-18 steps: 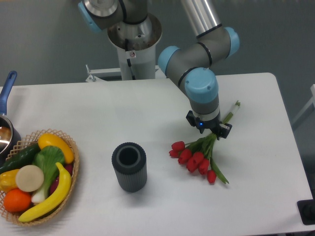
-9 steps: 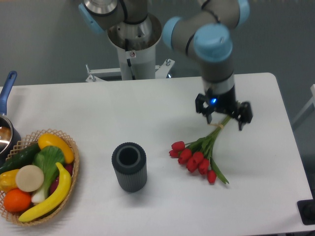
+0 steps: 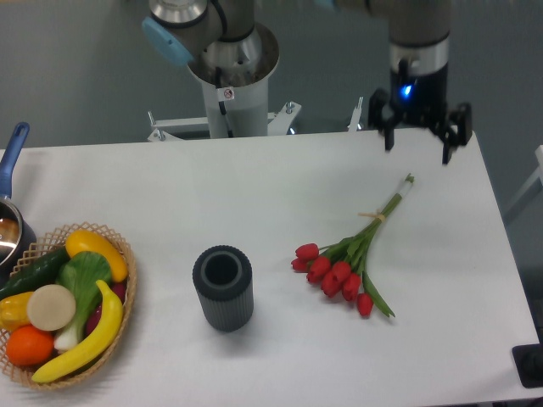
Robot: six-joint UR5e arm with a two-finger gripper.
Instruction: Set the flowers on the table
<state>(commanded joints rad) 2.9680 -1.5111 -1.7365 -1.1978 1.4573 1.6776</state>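
The flowers [image 3: 346,262], a bunch of red tulips with green stems tied with pale string, lie flat on the white table [image 3: 280,186], right of centre, heads toward the front and stem ends pointing back right. My gripper [image 3: 417,138] hangs well above the table's back right part, clear of the stems, open with nothing between its fingers.
A dark ribbed cylindrical vase [image 3: 223,287] stands upright left of the flowers. A wicker basket [image 3: 119,314] of fruit and vegetables sits at the front left edge. A pot with a blue handle [image 3: 12,157] pokes in at the far left. The arm's base [image 3: 231,76] stands behind the table.
My gripper opened wider and rose up and back to the right. The flowers stay lying on the table where they were.
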